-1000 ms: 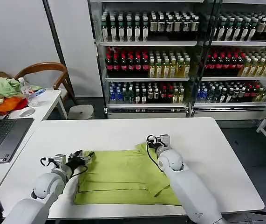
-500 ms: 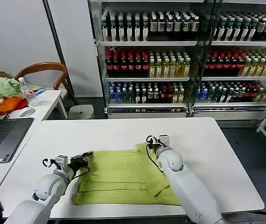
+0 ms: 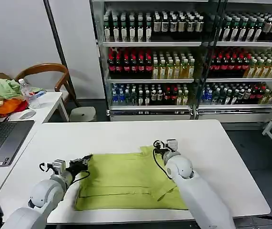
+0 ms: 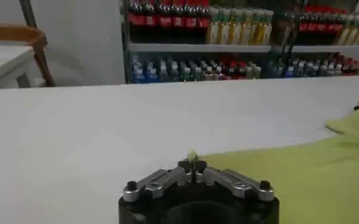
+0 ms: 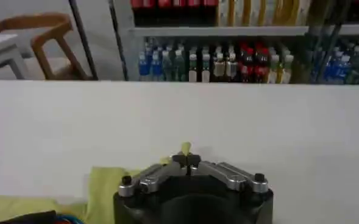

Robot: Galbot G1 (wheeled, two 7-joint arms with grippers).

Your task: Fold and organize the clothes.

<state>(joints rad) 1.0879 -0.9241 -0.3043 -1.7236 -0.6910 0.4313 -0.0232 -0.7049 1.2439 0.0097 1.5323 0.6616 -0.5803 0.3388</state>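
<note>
While the T-shirt (image 3: 126, 179) lies on the white table (image 3: 212, 143), left gripper (image 3: 85, 161) and right gripper (image 3: 158, 148) each pinch its far corners; laptop (image 3: 0, 140) alongside.

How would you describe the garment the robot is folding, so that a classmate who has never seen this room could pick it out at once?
Start at the big white table in front of the drinks fridges. Spread flat on its near half lies the lime T-shirt, its far corners pinched by the left gripper and the right gripper. Unlike the crumpled heap of clothes on the side desk, it is one plain flat piece.
</note>
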